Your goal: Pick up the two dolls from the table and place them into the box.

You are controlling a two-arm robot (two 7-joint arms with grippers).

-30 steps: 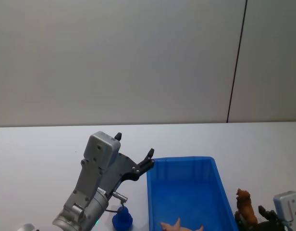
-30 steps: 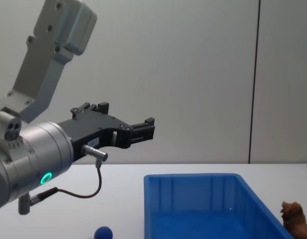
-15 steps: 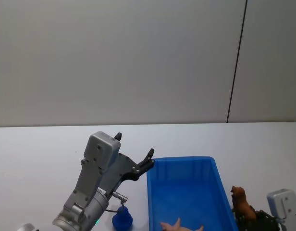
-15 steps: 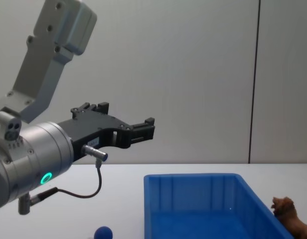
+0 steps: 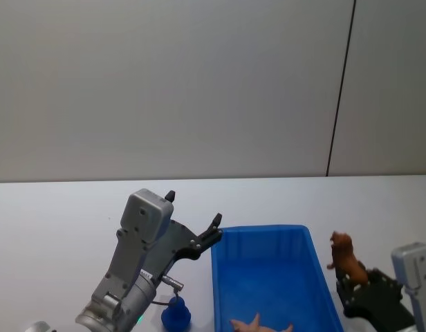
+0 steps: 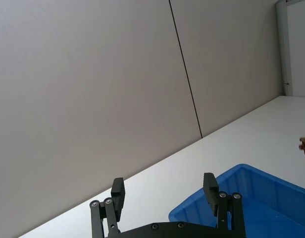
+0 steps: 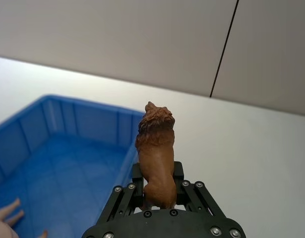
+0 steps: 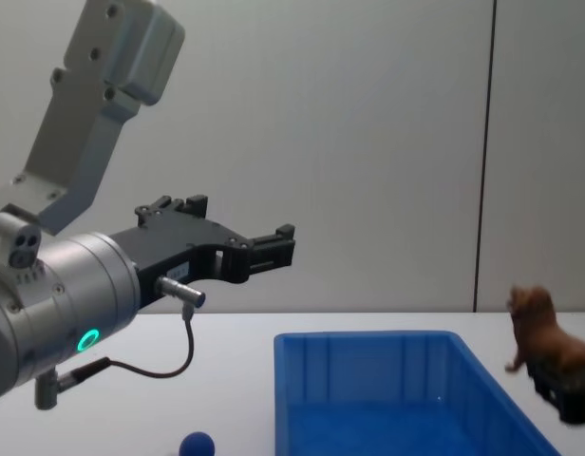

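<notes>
While the right gripper [image 5: 353,279] has its fingers clenched on the hind end of the brown furry toy [image 5: 343,254], holding it upright at the lower right of the head view, just outside the right wall of the box [image 5: 263,241] and above its rim, the step in hand looks to be the carry over the box. Doing it well likely means moving toward frame centre until the toy is wholly past the rim, lowering slightly, and only then letting go, so the thin legs do not snag the wall. Inside the box, a pale pink figure [image 5: 260,325] lies at the near end. The blue toy [image 5: 176,315] sits outside it on the tabletop [image 5: 61,207], at the bottom edge just left of the box. The left gripper [image 6: 164,186], fingers released and empty, hangs near the box's far left corner.
</notes>
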